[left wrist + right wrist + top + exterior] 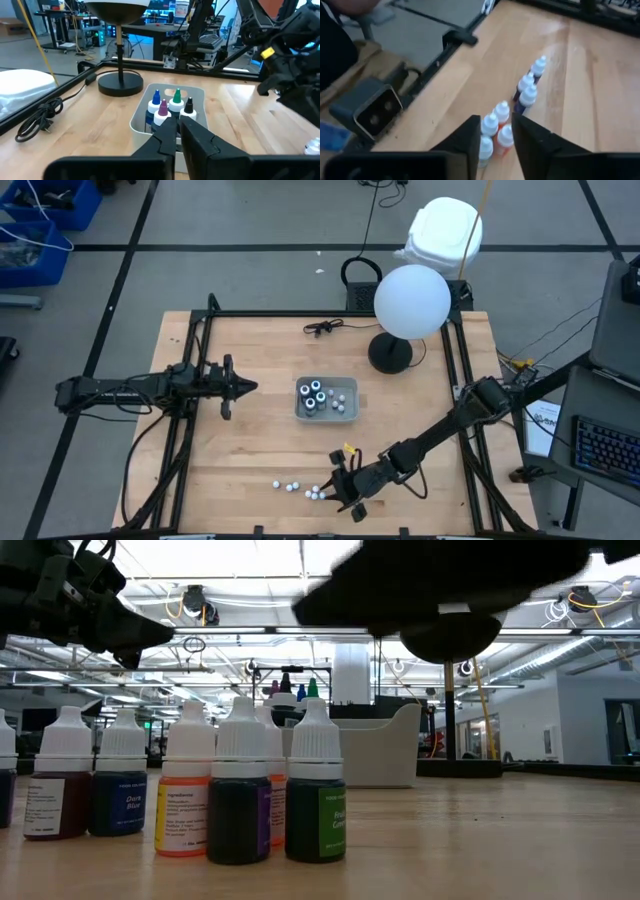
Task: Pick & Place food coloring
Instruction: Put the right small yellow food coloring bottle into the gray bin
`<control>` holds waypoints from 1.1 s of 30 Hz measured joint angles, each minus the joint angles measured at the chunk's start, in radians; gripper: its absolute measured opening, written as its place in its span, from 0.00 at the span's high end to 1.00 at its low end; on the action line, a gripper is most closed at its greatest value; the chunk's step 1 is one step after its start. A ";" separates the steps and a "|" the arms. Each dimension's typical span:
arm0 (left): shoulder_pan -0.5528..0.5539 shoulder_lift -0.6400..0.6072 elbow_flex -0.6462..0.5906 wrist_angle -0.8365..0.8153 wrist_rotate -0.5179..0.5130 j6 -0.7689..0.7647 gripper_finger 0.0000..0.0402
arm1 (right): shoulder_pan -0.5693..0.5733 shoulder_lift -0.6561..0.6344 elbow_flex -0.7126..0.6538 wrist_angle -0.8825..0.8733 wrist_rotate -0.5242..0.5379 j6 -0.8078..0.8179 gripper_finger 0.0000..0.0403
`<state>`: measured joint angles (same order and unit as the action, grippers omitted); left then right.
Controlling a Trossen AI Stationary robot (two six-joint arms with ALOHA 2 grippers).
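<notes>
Nearest, at the table's front edge, a loose row of small white-capped food-coloring bottles (300, 488) is seen standing upright on the wooden table (250, 440). In the low view their labels and colours can be read: a dark red one (57, 780), a dark blue one (121, 780), an orange one (186, 785), a purple-labelled one (240, 790) and a green one (316, 788). The right gripper (338, 490) is held low over the right end of this row; in its wrist view its two fingers (470, 137) are seen parted, with white caps showing in the gap between them, and no bottle is clamped. A yellow tag (349, 449) is carried on that arm, just behind the gripper.

Farther back, near the table's middle, the grey tray (347, 386) is placed, and several bottles with coloured tips (167, 105) are kept upright inside it. The left gripper (250, 387) is held above the table to the left of the tray, pointed at it and apart from it; its fingers (167, 137) are drawn almost together, with nothing between them.

Beyond the tray, a black-based lamp with a white globe (411, 301) and a black cable (322, 328) are set near the far edge.
</notes>
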<state>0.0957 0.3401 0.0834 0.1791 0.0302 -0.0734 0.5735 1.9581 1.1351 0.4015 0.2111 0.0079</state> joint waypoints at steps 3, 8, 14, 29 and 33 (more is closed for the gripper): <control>0.000 0.000 0.000 0.000 0.000 0.000 0.89 | 0.000 0.025 -0.001 0.003 -0.001 0.012 0.67; 0.000 0.000 0.000 0.000 -0.005 0.000 0.87 | 0.001 0.025 -0.001 0.011 -0.001 0.009 0.60; 0.000 0.000 0.000 0.003 -0.006 0.007 0.87 | 0.002 0.025 -0.001 0.014 0.002 0.015 0.59; 0.000 0.000 0.000 0.006 -0.006 0.118 0.87 | 0.069 0.066 -0.001 0.080 0.133 0.102 0.60; 0.000 0.000 0.000 0.019 -0.007 0.128 0.87 | 0.068 0.120 0.000 0.140 0.137 0.106 0.60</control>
<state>0.0959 0.3401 0.0834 0.1982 0.0235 0.0544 0.6420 2.0784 1.1347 0.5412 0.3481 0.1142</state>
